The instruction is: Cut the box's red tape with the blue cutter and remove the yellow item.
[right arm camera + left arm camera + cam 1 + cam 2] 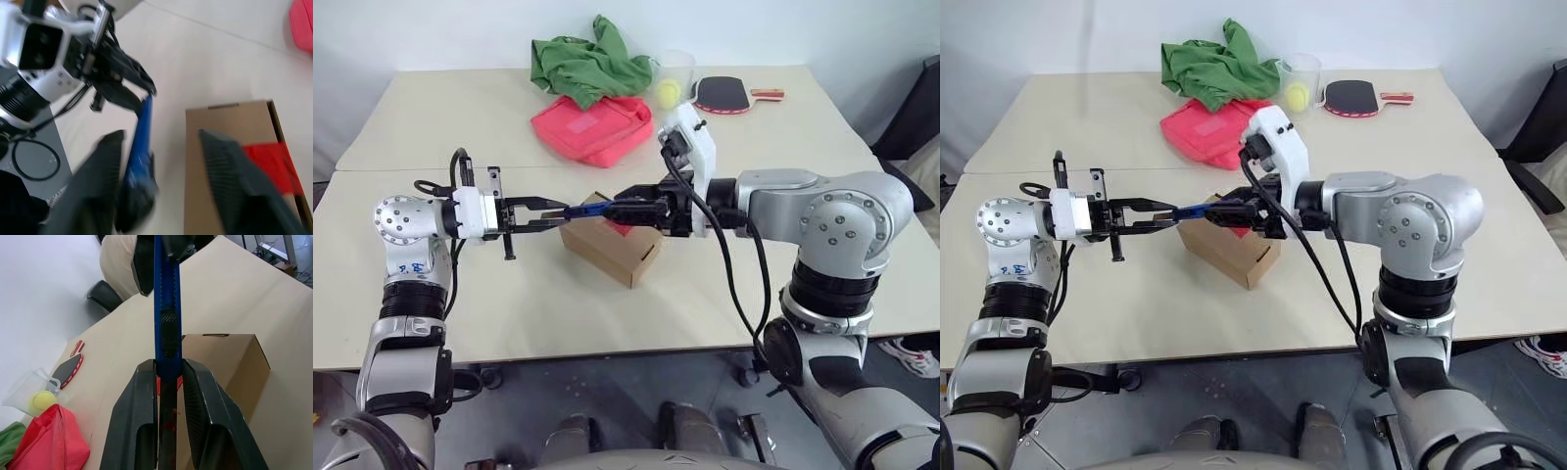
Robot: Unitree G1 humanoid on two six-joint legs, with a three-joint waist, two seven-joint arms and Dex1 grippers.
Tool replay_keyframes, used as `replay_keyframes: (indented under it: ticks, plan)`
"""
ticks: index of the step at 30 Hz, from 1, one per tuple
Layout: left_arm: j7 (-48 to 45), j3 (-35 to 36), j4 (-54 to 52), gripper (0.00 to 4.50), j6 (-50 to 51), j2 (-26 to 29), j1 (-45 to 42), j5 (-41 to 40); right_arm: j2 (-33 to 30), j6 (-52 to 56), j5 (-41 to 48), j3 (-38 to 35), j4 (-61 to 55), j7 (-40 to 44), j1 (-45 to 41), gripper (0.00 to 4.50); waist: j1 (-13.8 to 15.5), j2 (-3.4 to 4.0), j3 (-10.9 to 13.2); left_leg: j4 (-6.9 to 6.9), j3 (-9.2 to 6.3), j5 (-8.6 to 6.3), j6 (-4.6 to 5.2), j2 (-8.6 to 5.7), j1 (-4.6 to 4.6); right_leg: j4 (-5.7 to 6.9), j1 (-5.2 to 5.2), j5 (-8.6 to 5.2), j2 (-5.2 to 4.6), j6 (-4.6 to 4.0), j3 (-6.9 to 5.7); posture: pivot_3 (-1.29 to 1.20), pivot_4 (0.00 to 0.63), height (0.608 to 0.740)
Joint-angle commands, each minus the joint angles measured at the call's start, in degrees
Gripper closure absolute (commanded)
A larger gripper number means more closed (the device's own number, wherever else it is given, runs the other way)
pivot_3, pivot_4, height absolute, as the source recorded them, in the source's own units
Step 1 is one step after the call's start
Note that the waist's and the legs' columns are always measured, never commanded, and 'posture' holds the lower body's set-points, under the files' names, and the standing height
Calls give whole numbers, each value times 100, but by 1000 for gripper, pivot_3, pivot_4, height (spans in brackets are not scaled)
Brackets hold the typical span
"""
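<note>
Two black-fingered grippers meet on one slim blue plastic cutter [166,318], held level above the small brown cardboard box [607,245]

The left gripper [555,211] pinches one end of the cutter firmly; the right gripper [619,211] straddles the other end, its fingers blurred and not yet seen to bear on it. Stiff, light and probably slick, the cutter is best taken on its ribbed slider. Below, the red tape patch [266,159] is uncut; beyond lies a pink-red fabric pouch [594,125]

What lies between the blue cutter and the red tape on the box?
Nothing visible. The cutter, held by the left claw, hangs just above the box, with open air down to the tape.
</note>
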Motion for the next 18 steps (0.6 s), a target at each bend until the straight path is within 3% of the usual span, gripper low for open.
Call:
replay_keyframes:
  ticks: [1,3,10,18]
  plan:
    - [20,53,-208,4112,0,56,75,-86,52,-120,121,-163,-45,-17,-133,3667,0,0,0,0,0,0,0,0,0,0,0,0,0,0,0,0,150,740]
    - [14,55,-227,4124,7,69,106,-83,82,-122,140,-188,-38,-43,-134,4328,0,0,0,0,0,0,0,0,0,-1,0,0,0,0,0,0,150,740]
    - [169,58,-186,4137,-6,78,98,16,38,-84,257,-185,-103,-41,-123,4338,4,0,0,0,0,0,0,0,-1,-1,0,0,0,0,0,0,150,740]
    - [1157,22,2,4137,-112,135,-2,667,62,-90,336,-286,-244,-130,-79,4338,5,0,0,0,-1,0,0,0,-2,-2,0,0,0,0,0,0,150,740]
